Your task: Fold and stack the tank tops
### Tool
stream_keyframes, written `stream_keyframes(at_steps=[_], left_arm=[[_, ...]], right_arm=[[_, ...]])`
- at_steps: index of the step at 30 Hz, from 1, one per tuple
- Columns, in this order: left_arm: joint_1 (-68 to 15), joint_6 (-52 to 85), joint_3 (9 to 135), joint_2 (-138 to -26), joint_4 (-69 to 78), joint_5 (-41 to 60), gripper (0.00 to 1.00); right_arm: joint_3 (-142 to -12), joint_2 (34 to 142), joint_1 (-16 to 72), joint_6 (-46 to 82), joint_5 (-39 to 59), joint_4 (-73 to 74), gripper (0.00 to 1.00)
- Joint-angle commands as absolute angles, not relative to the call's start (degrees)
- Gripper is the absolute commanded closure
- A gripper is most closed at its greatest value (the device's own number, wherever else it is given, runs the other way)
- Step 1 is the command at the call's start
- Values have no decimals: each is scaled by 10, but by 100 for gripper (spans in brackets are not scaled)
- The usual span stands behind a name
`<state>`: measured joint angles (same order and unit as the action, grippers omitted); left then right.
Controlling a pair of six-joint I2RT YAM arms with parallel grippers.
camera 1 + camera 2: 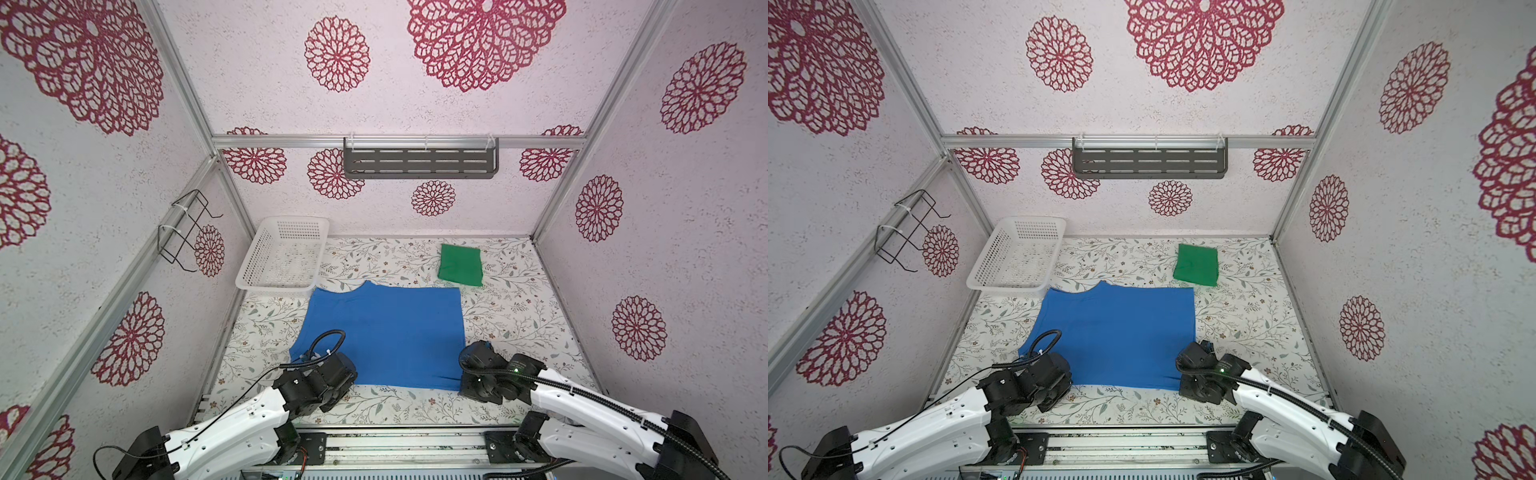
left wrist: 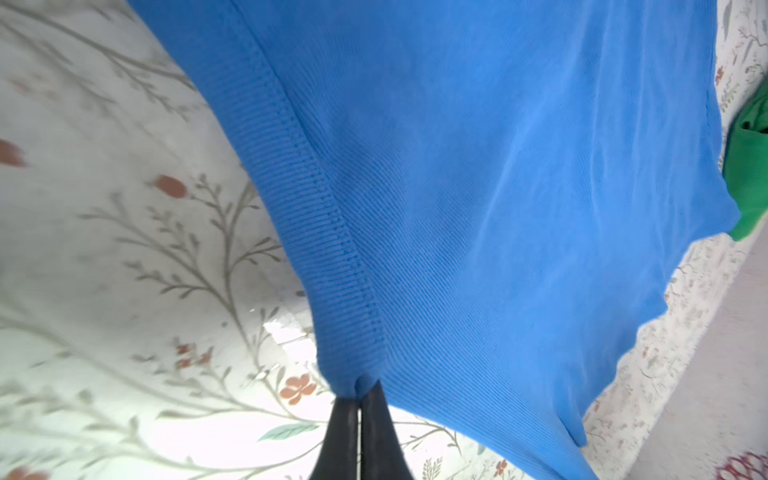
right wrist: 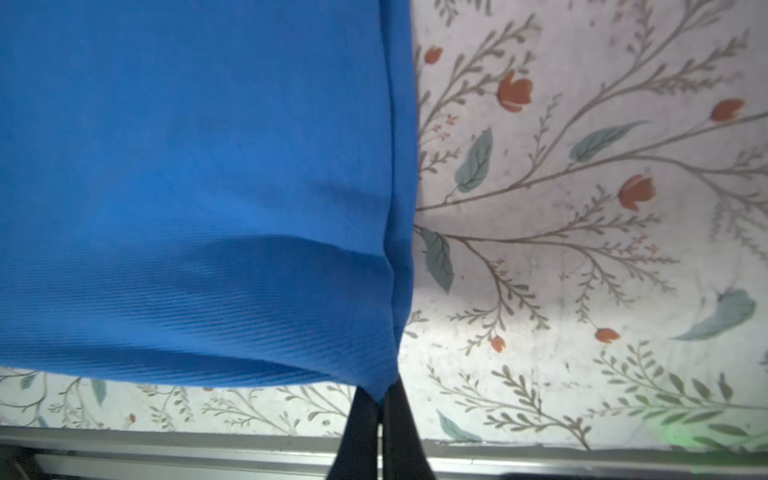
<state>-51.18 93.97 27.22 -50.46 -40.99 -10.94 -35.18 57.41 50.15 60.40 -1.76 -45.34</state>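
The left gripper (image 2: pixel 360 392) and right gripper (image 3: pixel 380 399) each pinch a lower corner of the blue tank top (image 1: pixel 386 332); so little cloth may slip out, spoiling the fold

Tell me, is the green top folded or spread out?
Folded. The green tank top lies as a small, compact rectangle with layered edges, far smaller than the blue tank top lying near it.
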Motion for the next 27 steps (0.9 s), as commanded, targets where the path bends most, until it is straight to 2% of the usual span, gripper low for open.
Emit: stream_keyframes(at_steps=[1, 4, 11, 27], left_arm=[[-483, 868, 326, -530, -487, -116, 100], [-430, 773, 363, -576, -476, -67, 100], [-359, 613, 461, -693, -488, -22, 100], [-264, 407, 611, -890, -494, 28, 100]], right_arm=[[-406, 606, 494, 561, -22, -532, 100], [-435, 630, 465, 520, -22, -550, 100], [-474, 681, 391, 434, -25, -541, 100], [-537, 815, 288, 305, -26, -472, 100]])
